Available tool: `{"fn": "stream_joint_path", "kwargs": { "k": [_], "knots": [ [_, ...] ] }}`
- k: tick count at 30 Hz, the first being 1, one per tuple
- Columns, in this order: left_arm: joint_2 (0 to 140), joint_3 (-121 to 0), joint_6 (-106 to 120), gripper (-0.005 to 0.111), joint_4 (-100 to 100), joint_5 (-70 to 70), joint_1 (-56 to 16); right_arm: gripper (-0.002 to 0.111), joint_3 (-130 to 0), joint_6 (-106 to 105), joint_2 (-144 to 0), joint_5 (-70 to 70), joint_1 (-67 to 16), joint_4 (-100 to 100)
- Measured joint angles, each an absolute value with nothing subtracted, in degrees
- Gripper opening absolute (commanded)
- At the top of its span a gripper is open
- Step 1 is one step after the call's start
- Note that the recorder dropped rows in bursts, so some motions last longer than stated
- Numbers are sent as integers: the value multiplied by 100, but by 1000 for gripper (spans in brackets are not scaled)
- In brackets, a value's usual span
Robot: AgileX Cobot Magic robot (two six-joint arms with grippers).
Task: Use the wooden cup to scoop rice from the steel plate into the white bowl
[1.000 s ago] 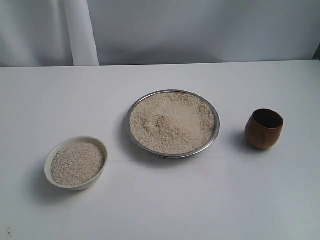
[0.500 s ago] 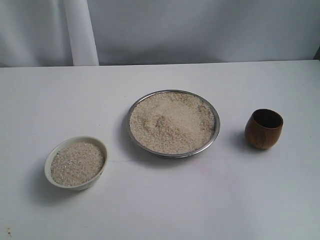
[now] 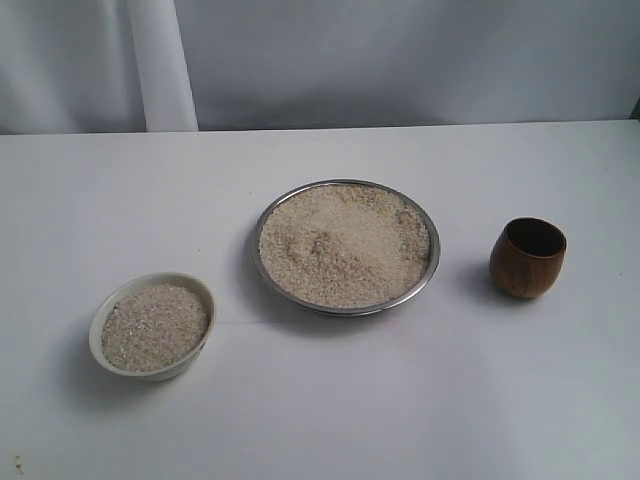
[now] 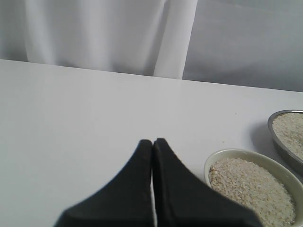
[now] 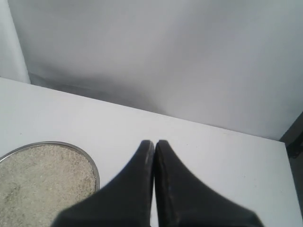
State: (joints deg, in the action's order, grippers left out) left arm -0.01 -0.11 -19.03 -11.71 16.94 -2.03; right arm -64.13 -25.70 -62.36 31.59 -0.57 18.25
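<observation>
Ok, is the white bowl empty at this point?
No, the white bowl holds rice heaped close to its rim in the exterior view.

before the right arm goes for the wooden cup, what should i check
1. Upright, free-standing wooden cup: ok.
2. Open right gripper for the grasp: not ok, it is shut.
3. Clearance between left gripper and white bowl: ok, no contact.
4. Enough rice on the steel plate: ok, plenty.
5. Room in the white bowl: cannot tell, its rice sits near the rim.
</observation>
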Motion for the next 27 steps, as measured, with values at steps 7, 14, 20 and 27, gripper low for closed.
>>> {"fn": "stream_joint_path", "kwargs": {
  "k": [7, 14, 20, 27],
  "knots": [
    [-1, -11, -1903, 0, -1171, 1694, -203, 0, -5246, -3769, -6291, 2144, -57, 2790],
    [-1, -11, -1903, 0, -1171, 1694, -203, 0, -4387, -5708, -6376, 1225, -57, 4843],
    [-1, -11, -1903, 0, -1171, 1694, -203, 0, -3930, -6309, -6376, 238, -57, 5652],
    [-1, -11, -1903, 0, -1171, 1694, -203, 0, -3913, -6345, -6604, 192, -57, 5867]
  ]
}}
